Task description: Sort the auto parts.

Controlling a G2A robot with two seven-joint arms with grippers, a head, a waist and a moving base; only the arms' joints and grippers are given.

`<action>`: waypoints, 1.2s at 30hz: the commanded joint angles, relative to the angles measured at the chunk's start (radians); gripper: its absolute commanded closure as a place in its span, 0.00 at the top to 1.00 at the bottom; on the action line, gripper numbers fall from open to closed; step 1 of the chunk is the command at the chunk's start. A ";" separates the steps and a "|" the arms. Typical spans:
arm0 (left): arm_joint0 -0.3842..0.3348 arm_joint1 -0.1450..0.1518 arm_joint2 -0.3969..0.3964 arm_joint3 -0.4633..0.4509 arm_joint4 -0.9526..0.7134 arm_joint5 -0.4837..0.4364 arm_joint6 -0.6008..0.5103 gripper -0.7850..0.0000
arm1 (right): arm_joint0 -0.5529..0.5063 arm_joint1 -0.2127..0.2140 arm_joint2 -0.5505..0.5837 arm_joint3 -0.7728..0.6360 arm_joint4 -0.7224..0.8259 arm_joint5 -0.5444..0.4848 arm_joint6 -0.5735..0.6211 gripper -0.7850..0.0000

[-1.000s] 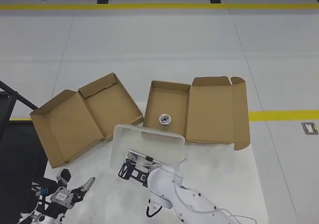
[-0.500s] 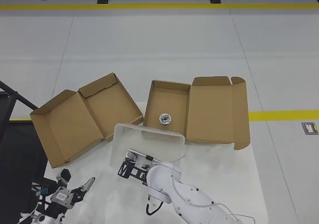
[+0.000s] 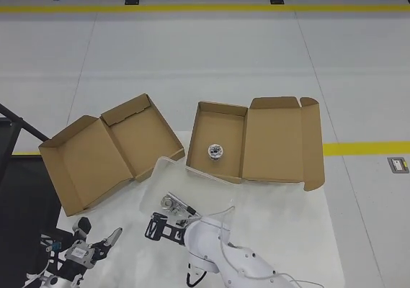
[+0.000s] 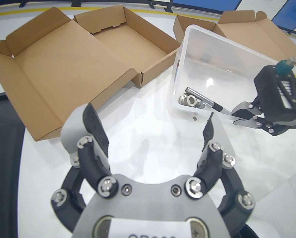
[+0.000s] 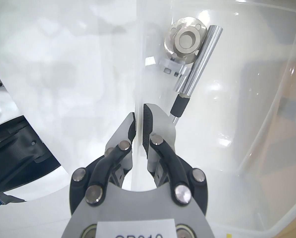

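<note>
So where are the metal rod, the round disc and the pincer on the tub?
metal rod (image 5: 200, 59), right wrist view, mid shaft.
round disc (image 5: 186, 39), right wrist view, its centre ring.
right pincer (image 5: 139, 115), right wrist view, between fingertips gripping the tub (image 5: 237, 115).

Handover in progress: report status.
Right end effector shut on clear bin wall. Left end effector open, above table. Flange and rod inside bin. No obstruction seen.

Left gripper (image 4: 150, 113): black ribbed pads (image 4: 98, 130), silver plate, chrome screws; right arm (image 3: 235, 261) glossy white shell
</note>
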 commanded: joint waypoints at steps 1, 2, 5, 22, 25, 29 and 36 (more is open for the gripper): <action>0.000 0.000 0.000 0.000 0.000 0.000 0.000 1.00 | -0.008 0.002 -0.001 -0.012 -0.007 -0.016 0.000 0.00; 0.000 0.000 0.000 0.000 0.000 0.000 0.000 1.00 | -0.011 0.002 -0.001 -0.018 -0.008 -0.029 -0.002 0.00; 0.000 0.000 0.000 0.000 0.000 0.000 0.000 1.00 | -0.017 0.006 0.002 -0.032 -0.005 -0.081 -0.014 0.00; 0.000 0.000 0.000 0.000 0.000 0.000 0.000 1.00 | -0.065 0.023 0.007 -0.095 0.042 -0.279 0.037 0.00; 0.000 0.000 0.000 0.000 0.000 0.000 0.000 1.00 | -0.066 0.023 0.007 -0.100 0.054 -0.289 0.047 0.38; 0.000 0.000 0.000 0.000 0.000 0.000 0.000 1.00 | -0.066 0.027 0.007 -0.117 0.059 -0.317 0.022 0.50; 0.000 0.000 0.000 0.000 0.000 0.000 0.000 1.00 | -0.083 0.046 0.039 -0.189 0.045 -0.343 -0.023 0.49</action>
